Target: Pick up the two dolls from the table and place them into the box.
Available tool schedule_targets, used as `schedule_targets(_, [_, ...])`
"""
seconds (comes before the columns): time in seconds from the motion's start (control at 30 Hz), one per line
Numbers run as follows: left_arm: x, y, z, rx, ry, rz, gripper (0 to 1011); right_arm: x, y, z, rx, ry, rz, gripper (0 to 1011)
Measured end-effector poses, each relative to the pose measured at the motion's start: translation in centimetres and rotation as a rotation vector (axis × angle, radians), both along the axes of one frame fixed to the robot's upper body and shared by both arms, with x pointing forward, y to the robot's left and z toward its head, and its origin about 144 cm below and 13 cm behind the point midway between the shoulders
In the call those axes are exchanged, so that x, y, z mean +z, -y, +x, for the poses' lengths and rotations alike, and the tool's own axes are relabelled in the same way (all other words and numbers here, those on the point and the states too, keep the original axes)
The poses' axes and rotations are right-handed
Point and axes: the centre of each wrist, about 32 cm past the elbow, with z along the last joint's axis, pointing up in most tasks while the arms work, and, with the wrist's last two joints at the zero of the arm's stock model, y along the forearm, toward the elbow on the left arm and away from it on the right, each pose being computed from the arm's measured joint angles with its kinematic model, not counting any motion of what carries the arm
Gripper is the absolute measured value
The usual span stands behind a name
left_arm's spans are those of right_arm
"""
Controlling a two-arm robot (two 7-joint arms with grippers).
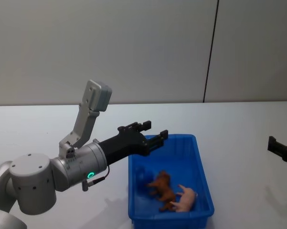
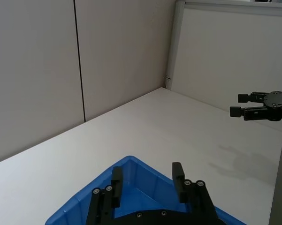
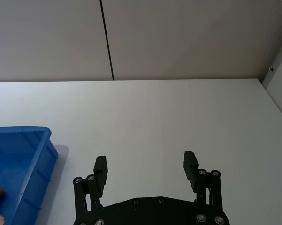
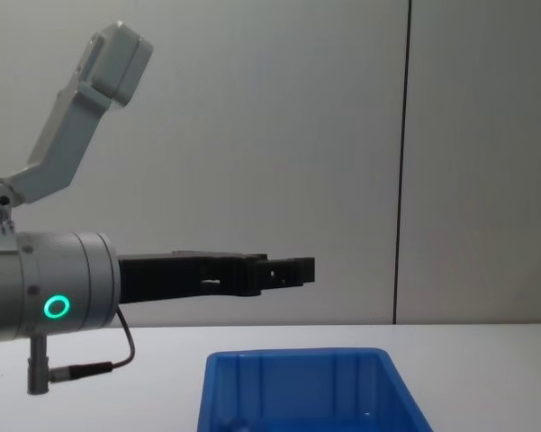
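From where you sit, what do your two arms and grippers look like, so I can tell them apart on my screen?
The left arm is silver-grey with round joints, a glowing green ring and a thin black cable near its wrist. It ends in a black left gripper with two blocky fingers. The right gripper is the same black build, with small screws on its finger mounts.

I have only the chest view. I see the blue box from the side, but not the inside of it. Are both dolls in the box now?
Observer: Yes. The brown doll and the pink doll both lie on the floor of the box, side by side at its near end.
Operator: The left hand is above the box. Does it hold something?
Observer: No. The left hand is open, with nothing between its fingers.
Operator: And where is the right hand?
Observer: The right hand is open above the bare table, to the right of the box.
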Motion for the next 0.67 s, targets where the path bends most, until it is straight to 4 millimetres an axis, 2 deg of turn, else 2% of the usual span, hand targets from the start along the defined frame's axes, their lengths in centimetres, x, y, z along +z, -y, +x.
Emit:
schedule_targets(0.07, [0.0, 0.0, 0.0, 0.0, 0.002, 0.0, 701, 0.0, 0.0, 0.0, 0.0, 0.0, 0.0, 1001])
schedule_targets(0.1, [0.0, 0.0, 0.0, 0.002, 0.004, -0.001, 701, 0.0, 0.0, 0.0, 0.0, 0.0, 0.0, 1001])
schedule_targets(0.2, [0.0, 0.0, -0.01, 0.012, 0.015, -0.002, 830, 0.0, 0.0, 0.0, 0.0, 0.0, 0.0, 1001])
schedule_targets(0.4, [0.06, 0.05, -0.19, 0.061, 0.06, -0.006, 956, 0.0, 0.0, 0.0, 0.0, 0.0, 0.0, 1001])
schedule_targets(0.43, [0.09, 0.06, -0.26, 0.078, 0.076, -0.007, 1001, 0.0, 0.0, 0.0, 0.0, 0.0, 0.0, 1001])
schedule_targets(0.67, [0.3, 0.15, -0.48, 0.154, 0.139, -0.012, 1001, 0.0, 0.0, 0.0, 0.0, 0.0, 0.0, 1001])
